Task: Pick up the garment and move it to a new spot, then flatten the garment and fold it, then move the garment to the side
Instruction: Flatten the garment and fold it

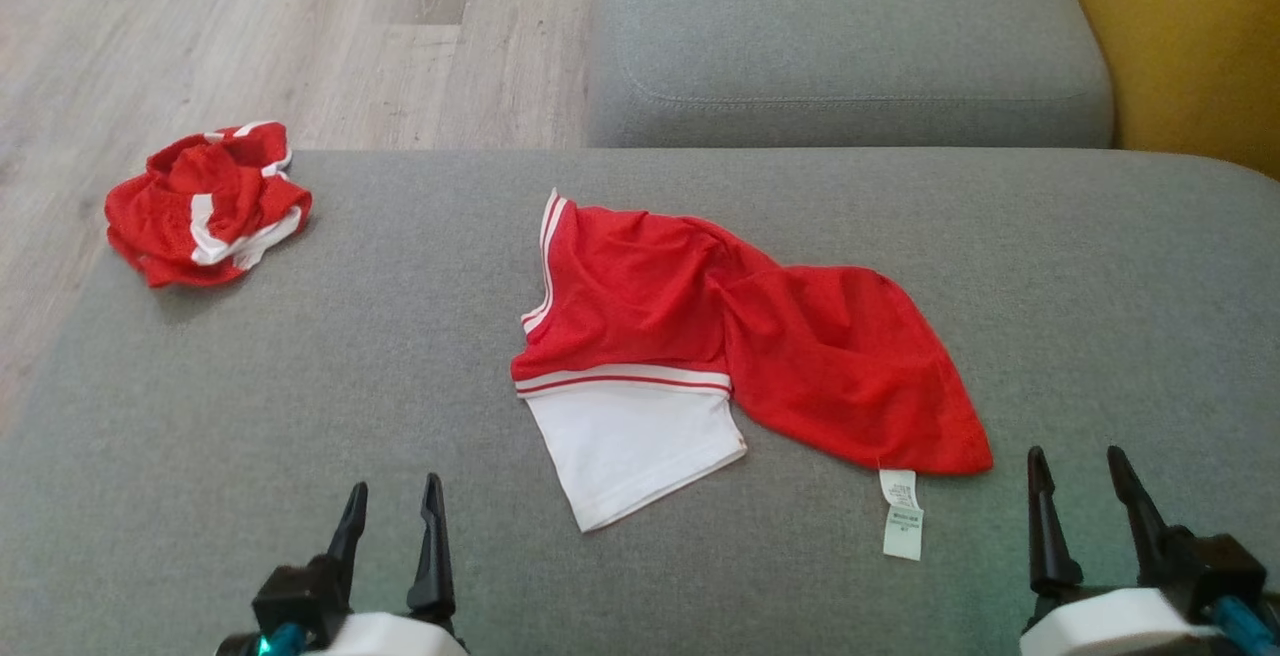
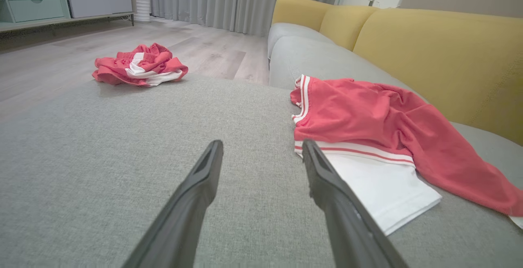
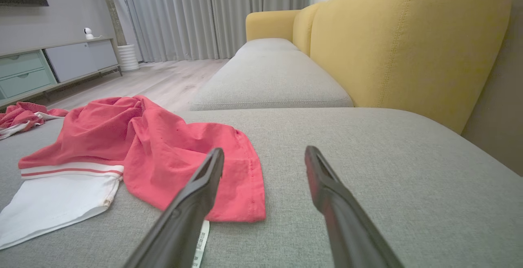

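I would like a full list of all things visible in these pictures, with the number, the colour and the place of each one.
spread garment: 1, red with a white part and stripes, middle of the near cushion, rumpled
crumpled garment: 1, red and white, far left corner of the same cushion
care label: 1, white, at the spread garment's near hem
near seat cushion: 1, grey, under both garments
far seat cushion: 1, grey, beyond it
backrest: yellow, along the right
floor: pale wood, far left
curtains: grey, far wall
cabinet: 1, pale green and grey, left wall
left claw: 1, dark, open, lower left
right claw: 1, dark, open, lower right
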{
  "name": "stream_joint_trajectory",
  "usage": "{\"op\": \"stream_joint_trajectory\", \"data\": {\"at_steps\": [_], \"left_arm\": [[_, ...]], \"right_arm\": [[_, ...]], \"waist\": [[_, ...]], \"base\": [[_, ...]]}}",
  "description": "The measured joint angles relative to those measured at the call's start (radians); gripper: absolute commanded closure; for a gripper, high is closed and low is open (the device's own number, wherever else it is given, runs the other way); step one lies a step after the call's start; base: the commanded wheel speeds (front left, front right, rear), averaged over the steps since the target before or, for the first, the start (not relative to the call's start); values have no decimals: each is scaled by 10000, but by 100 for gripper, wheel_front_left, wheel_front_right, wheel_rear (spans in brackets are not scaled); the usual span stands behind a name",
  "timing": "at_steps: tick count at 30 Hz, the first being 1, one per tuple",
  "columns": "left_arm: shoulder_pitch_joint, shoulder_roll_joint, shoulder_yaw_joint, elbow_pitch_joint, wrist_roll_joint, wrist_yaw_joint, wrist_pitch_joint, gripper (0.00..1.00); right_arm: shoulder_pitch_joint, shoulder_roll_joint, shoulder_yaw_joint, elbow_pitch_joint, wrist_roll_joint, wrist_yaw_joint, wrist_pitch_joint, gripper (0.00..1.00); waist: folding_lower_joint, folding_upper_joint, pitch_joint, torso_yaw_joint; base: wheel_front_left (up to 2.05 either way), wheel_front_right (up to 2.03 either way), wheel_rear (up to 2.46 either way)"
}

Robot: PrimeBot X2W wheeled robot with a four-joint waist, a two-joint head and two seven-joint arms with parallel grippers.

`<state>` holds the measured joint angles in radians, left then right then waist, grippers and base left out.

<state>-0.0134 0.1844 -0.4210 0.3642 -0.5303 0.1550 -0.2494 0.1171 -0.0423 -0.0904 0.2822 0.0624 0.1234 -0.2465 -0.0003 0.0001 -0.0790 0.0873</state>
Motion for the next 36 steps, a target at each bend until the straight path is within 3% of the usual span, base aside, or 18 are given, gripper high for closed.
{"op": "stream_joint_trajectory", "data": {"at_steps": [26,36], "left_arm": [[174,234,-637,-428,186,121,644,0],[-1198,-748,-1651,1519,378,-330,1655,0]], "right_arm": [[-56,2,174,502,-8,0,-13,0],[-686,0,389,629,-12,0,-12,0]], "waist": [[3,0,159,-158],[3,0,683,-710]], "base": [[0,0,0],[0,0,0]]}}
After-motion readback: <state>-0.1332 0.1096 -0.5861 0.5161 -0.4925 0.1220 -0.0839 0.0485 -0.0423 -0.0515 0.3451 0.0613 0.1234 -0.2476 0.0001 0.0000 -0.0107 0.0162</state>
